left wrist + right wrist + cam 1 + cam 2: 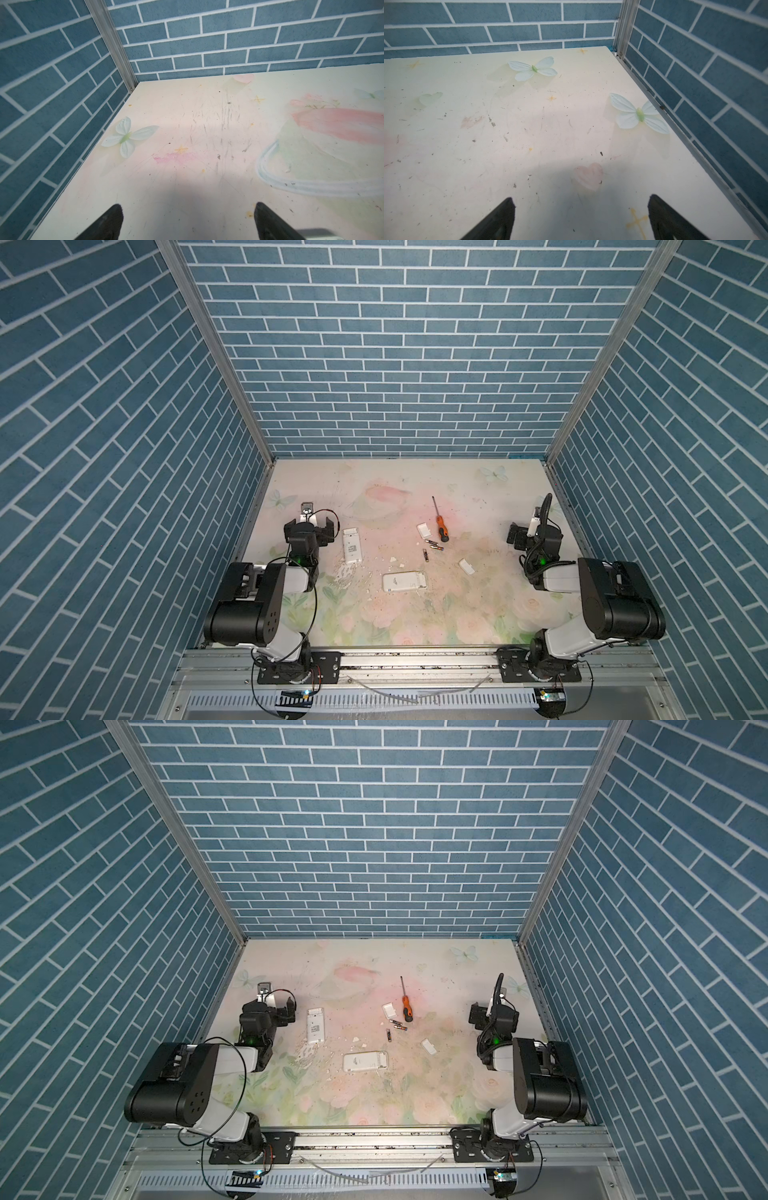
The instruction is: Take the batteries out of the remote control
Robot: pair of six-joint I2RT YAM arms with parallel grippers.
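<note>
Batteries [432, 548], small dark cylinders with a gold sheen, lie loose on the floral-printed tabletop [374, 626] around mid-table, just on the near side of the orange-handled screwdriver [439, 524]. They form a tight cluster, too small in both top views to say whether there are three or four. None sits in a remote or between jaws.

The long white remote control [351, 547] lies on the left, lengthwise from near to far, back side up. The second white remote control [405, 581] lies crosswise, nearer the front, also back up. One small white rectangular cover [424, 530] rests just left of the screwdriver, and another white cover [466, 566] lies apart to the right. With the covers off and set aside, the bays are exposed. I take the screwdriver to be there for prying. The cells lie together in the middle, where either arm could reach them.

The left gripper [188, 207] is released, jaws spread wide over bare table with nothing between them, just left of the long remote. The right gripper [581, 200] is likewise spread and empty, by the right edge and well apart from every object. Both arms sit at the sides, leaving the middle unobstructed. I judge the unloading done, or very nearly so.
</note>
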